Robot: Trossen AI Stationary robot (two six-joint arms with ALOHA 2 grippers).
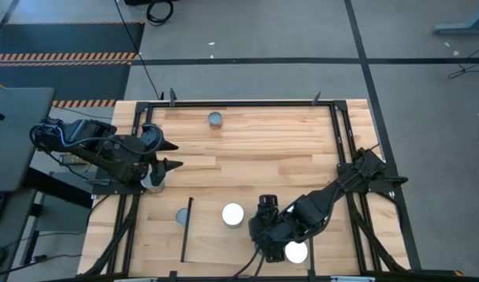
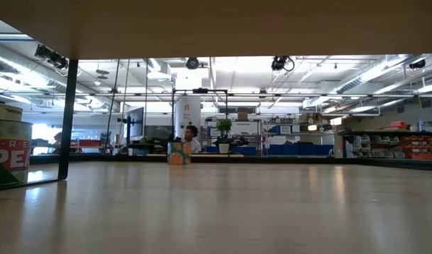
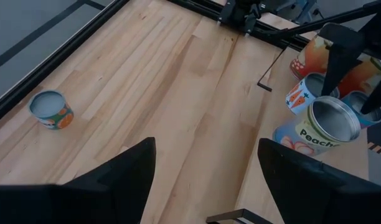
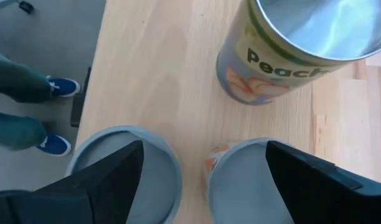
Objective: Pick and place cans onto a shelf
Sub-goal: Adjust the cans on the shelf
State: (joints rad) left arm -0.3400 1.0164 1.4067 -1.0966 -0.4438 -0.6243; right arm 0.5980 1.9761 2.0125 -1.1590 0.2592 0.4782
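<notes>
The right hand (image 1: 272, 235) hangs wide open and holds nothing, low over the shelf (image 1: 212, 244). Right under its fingers stand two grey-topped cans (image 4: 125, 171), and just past them a Peach can (image 4: 290, 46), so at least three seem already placed. The left hand (image 1: 163, 155) is open too, empty, waiting at the tabletop (image 1: 263, 149) edge. Well ahead of it one small orange-sided can (image 3: 51, 109) stands alone and is not yet shelved; another grey can (image 1: 182, 215) sits just outside the shelf's black bar (image 1: 186, 229). Nothing blocks the path, though the crowded cans leave the right hand little room.
</notes>
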